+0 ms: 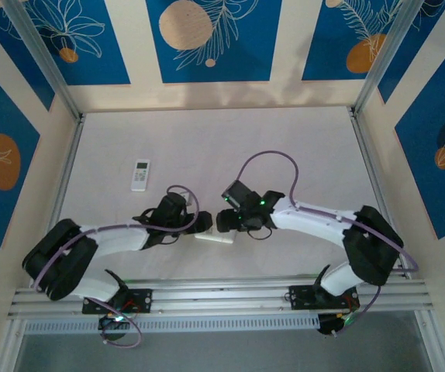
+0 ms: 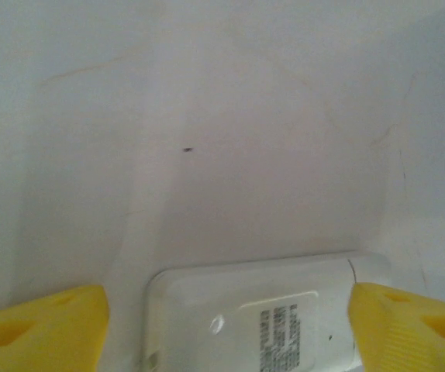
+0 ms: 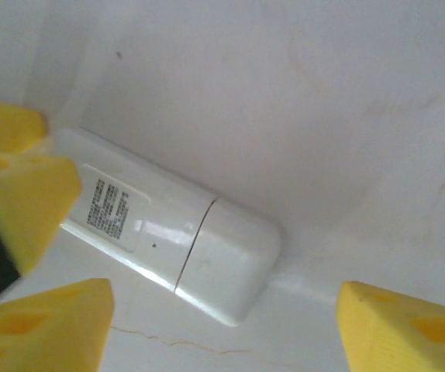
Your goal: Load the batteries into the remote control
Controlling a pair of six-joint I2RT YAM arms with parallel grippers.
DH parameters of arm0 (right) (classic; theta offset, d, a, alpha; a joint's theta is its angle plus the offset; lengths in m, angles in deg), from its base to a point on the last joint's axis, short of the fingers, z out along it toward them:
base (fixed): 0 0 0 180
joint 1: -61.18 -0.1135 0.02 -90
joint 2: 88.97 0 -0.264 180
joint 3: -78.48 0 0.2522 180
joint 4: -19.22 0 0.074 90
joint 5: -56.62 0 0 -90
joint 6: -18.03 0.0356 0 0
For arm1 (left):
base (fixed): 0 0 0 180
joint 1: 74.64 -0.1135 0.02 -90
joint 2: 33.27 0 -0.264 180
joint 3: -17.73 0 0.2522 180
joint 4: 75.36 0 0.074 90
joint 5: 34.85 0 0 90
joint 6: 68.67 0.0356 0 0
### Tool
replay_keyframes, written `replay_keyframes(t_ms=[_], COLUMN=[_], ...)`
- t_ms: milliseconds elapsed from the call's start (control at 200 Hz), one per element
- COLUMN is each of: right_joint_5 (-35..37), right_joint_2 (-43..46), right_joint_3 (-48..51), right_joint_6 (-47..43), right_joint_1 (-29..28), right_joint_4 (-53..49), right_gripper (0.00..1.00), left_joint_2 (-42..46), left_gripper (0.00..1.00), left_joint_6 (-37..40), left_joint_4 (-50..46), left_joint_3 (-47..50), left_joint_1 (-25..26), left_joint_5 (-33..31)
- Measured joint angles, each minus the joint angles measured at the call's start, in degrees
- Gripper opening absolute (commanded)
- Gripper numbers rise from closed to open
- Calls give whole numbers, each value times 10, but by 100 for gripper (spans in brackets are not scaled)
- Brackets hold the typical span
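Your left gripper is standing spread and gripping nothing, one yellow wedge finger on each side of the remote; you cannot tell whether the ribbed pads are touching its edges. Your right gripper is also hanging released and empty, and the remote is lying just ahead of its fingers, with the cover end pointing into the gap. From above, the remote is resting on the table between the two wrists. Its long axis is running roughly left to right, with the left arm at one end and the right arm at the other. The right arm is the nearer to the cover, and I judge that to be the relation you are working with next: the left fingers are flanking the label end, so that arm is placed to pin the body while the right works the cover along the axis. The remote is lying back up. It is a glossy white plastic slab with rounded corners, a thin seam marking the closed cover, and printed text on the label. That smooth shell is likely to slip under a light pinch. The table is matt white with faint scuffs. A second remote is sitting face up, well apart, towards the far left.
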Motion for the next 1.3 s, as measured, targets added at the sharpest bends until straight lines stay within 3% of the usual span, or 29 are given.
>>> replay_keyframes(t_ms=[55, 125, 255, 460, 735, 1030, 1300], right_joint_5=[3, -7, -25, -74, -95, -97, -86], right_joint_2=[6, -5, -40, -61, -71, -91, -106], right_joint_3=[-1, -11, -21, -4, 14, 10, -2], right_joint_6=[-44, -79, -63, 17, 69, 83, 126], right_joint_1=[9, 23, 40, 40, 21, 15, 0], right_joint_4=[-2, -16, -24, -9, 2, 3, -4], right_gripper=[77, 66, 47, 40, 27, 15, 14], left_joint_2=[23, 49, 64, 16, -30, -38, -54], left_gripper=[87, 87, 73, 54, 42, 39, 36], left_joint_6=[2, 3, 11, 17, 32, 31, 28], left_joint_4=[-27, -52, -74, -51, -27, -20, -14], left_joint_3=[0, 0, 0, 3, 2, 2, 1], left_joint_1=[-22, -46, -59, -55, -36, -35, -30], left_joint_5=[2, 2, 24, 104, 132, 131, 129])
